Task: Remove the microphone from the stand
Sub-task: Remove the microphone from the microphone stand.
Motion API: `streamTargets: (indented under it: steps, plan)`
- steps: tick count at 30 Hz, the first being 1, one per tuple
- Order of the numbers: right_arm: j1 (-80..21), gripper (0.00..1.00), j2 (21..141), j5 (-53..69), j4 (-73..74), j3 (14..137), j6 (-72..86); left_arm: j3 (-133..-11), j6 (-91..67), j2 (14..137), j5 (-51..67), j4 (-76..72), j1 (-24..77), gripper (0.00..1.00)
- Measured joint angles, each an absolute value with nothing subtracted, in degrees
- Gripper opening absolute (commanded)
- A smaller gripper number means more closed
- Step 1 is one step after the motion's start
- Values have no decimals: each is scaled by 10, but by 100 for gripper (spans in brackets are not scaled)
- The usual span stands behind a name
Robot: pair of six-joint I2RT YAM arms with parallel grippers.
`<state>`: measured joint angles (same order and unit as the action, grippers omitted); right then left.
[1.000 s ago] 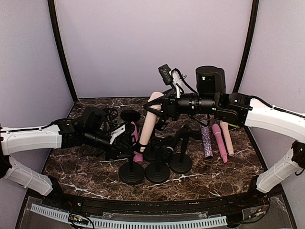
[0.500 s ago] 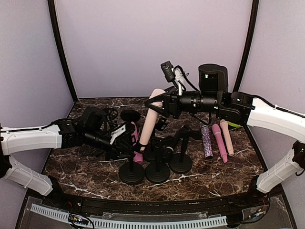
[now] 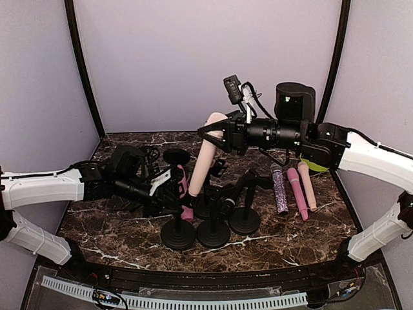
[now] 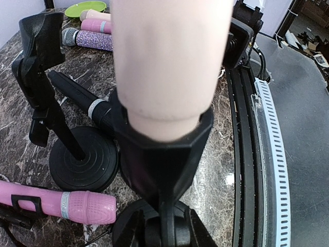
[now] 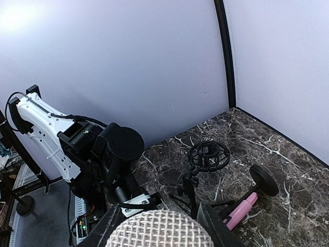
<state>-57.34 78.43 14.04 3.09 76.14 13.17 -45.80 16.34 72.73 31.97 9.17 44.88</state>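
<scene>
Near table centre, a long pale-pink handheld microphone (image 3: pixel 201 161); leans with its head toward 1 o'clock; sits with its butt end in the black plastic clip (image 4: pixel 164 149) of a black round-based desk stand (image 3: pixel 177 236), not yet lifted clear. Held at the head end by the right gripper (image 3: pixel 218 134), reaching in from 3 o'clock; pinches the pale mesh head (image 5: pixel 159 229) between two black fingers (image 5: pixel 100 234), jaws closed partway and tight on it. Held on the thin stem under the clip by the left gripper (image 3: pixel 177 196), reaching in from 9 o'clock; squeezes the stem from both sides well above the round base, nothing but the stem between the jaws.

At 4 o'clock of that stand, two more black round-based stands (image 3: pixel 213 234), bases close together; near them a black microphone with a silver ring (image 4: pixel 77 95), slanting down. At 9 o'clock in the left wrist view, a magenta microphone (image 4: pixel 61 204) lying low beside the held base, a black clip round its handle. At 3 o'clock on the dark marble-patterned tabletop (image 3: pixel 119 226), three microphones flat and side by side: purple glitter microphone (image 3: pixel 279 192), pink microphone (image 3: pixel 297 194), peach microphone (image 3: pixel 308 187); just past them toward 1 o'clock, a lime-green plate (image 3: pixel 314 167). At 10 o'clock, behind the left arm, a black ring-shaped shock mount (image 5: pixel 208 154).
</scene>
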Motion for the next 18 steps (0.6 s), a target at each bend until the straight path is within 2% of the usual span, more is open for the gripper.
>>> streamTargets:
  steps: [9, 15, 18]
  plan:
    - [-573, 0, 775, 131, 26, 762, 134, -460, 163, 727, 317, 95, 449, 1]
    - [-573, 0, 766, 109, 20, 761, 136, -460, 163, 727, 315, 95, 450, 29]
    - [-571, 0, 750, 84, 8, 756, 138, -460, 162, 722, 305, 100, 453, 36]
